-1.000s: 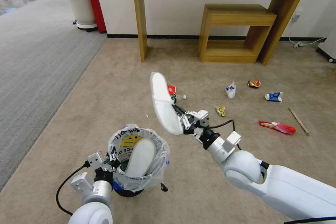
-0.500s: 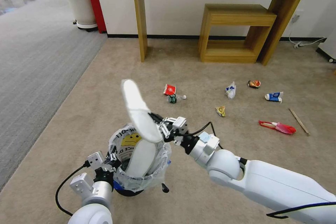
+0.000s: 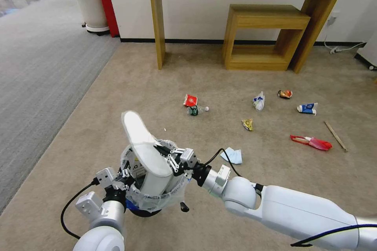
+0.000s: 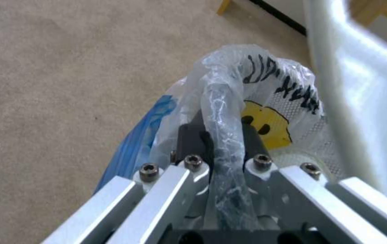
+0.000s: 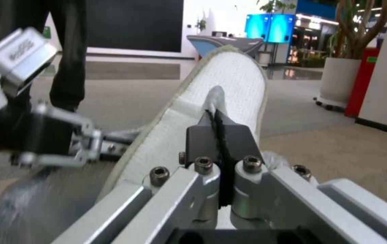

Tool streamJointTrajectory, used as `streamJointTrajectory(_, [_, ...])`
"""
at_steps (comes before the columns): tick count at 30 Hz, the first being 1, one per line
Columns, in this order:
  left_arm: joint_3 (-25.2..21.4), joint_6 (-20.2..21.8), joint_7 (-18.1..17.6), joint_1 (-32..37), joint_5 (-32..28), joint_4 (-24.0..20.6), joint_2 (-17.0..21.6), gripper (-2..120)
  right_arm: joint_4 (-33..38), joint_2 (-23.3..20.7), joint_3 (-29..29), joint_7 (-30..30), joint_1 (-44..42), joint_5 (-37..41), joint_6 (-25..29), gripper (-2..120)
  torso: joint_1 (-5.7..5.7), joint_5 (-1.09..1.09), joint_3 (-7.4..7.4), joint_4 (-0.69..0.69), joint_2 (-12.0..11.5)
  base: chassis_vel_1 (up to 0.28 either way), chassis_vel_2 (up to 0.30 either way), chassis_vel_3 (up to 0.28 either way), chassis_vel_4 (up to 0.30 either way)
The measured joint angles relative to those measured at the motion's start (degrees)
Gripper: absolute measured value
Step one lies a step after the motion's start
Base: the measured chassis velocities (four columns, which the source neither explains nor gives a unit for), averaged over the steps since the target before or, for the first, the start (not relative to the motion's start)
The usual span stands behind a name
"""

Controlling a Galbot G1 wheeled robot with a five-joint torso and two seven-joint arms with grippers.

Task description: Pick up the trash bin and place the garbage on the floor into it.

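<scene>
Lower left of the head view: my right gripper (image 3: 169, 159) is clenched on the light, floppy slipper (image 3: 142, 144), probably near its edge, over the trash bin (image 3: 155, 200), whose flimsy-lined rim my left gripper (image 3: 125, 177) pinches.

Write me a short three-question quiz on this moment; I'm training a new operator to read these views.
1. True or false: the right claw holds a white slipper above the trash bin.
2. What does the left claw pinch?
A) the bin's bag-lined rim
B) the red paper cup
C) the wooden stick
3. Name the pale blue item on the beige carpet nearest the right arm.

Key: 1 true; 2 A; 3 the face mask.
</scene>
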Motion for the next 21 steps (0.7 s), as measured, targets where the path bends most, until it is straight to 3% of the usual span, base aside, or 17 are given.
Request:
streamJointTrajectory(13, [-0.07,0.06,-0.11,-0.34,-0.67,-0.13,0.20,3,-3.02,1.05,-1.39,0.02,-0.34,-2.46,0.80,1,0.00,0.00,0.00,0.00,0.00,0.000,0.000,0.000,0.000])
streamJointTrajectory(16, [-0.01,0.06,-0.11,-0.28,-0.66,-0.19,0.13,3,-3.20,1.14,-1.40,0.02,-0.22,-2.60,0.80,7,0.00,0.00,0.00,0.00,0.00,0.000,0.000,0.000,0.000])
streamJointTrajectory(21, [0.05,0.06,-0.11,-0.12,-0.50,-0.31,0.04,3,-3.07,0.89,-1.15,0.32,0.05,-3.24,0.42,29,0.00,0.00,0.00,0.00,0.00,0.000,0.000,0.000,0.000])
